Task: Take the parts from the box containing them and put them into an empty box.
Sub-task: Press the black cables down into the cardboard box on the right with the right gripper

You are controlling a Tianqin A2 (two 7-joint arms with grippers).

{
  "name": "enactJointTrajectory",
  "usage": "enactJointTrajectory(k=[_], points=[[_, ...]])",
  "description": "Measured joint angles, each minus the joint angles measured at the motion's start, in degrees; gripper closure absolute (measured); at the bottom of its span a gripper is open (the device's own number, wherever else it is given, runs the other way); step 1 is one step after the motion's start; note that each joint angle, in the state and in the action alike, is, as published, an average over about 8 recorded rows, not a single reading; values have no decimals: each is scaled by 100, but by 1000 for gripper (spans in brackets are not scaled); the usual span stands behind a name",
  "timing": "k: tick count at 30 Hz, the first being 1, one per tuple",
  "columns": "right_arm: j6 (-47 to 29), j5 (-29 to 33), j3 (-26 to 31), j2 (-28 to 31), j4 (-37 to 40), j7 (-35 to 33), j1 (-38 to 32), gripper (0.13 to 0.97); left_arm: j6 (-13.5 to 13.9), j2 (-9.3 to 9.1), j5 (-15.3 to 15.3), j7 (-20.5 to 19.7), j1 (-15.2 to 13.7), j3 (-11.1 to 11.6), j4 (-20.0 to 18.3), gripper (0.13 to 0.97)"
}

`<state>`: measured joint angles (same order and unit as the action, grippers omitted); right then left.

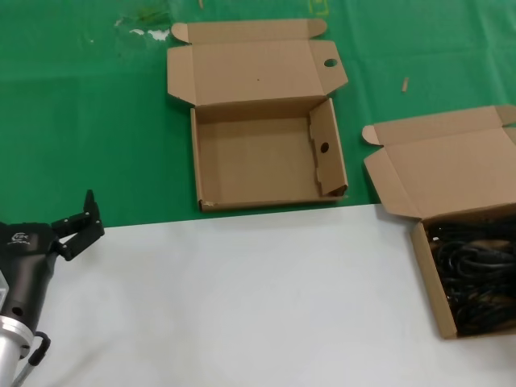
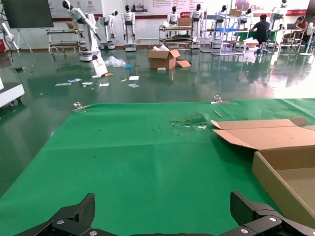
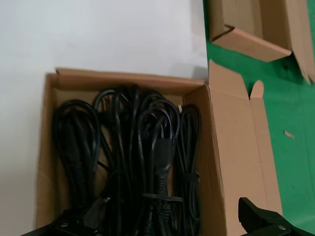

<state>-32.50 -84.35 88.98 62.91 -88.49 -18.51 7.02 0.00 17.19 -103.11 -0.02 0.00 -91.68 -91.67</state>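
In the head view, the empty box lies open on the green cloth at the far middle of the desk, its lid folded back with a round hole in one lid flap and another in its right side wall; nothing lies inside it. Off to the right, close beside it, the box containing the parts sits with its lid thrown back, partly on the white surface and cut by the picture's edge, and the black power cords fill its tray in a tangled heap. The left end effector hovers low at the near left over the white surface, its two fingers spread apart and holding nothing; the right arm does not show here. In the left wrist view, the left end effector's two fingertips stand wide apart with only green cloth between them, and a corner of the empty box shows at the side (a hall floor with other robots lies beyond the desk). In the right wrist view, the right end effector hangs above the cords in their box, its fingertips spread wide, gripping nothing.
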Motion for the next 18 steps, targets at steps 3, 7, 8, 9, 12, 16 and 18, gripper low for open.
enactJointTrajectory(k=[3,7,8,9,12,16,18], points=[[-55,379,292,-95,100,206,-417,129,0,0,0,0,0,0,0,132],[-110,771,551,-218,137,465,-787,136,0,0,0,0,0,0,0,132],[-121,849,600,-243,137,523,-853,138,0,0,0,0,0,0,0,132],[-131,917,641,-265,133,576,-905,140,0,0,0,0,0,0,0,132],[-146,1082,737,-313,112,711,-1012,147,0,0,0,0,0,0,0,132],[-138,1248,811,-355,73,858,-1067,179,0,0,0,0,0,0,0,132],[-124,1316,834,-373,57,918,-1075,199,0,0,0,0,0,0,0,132]])
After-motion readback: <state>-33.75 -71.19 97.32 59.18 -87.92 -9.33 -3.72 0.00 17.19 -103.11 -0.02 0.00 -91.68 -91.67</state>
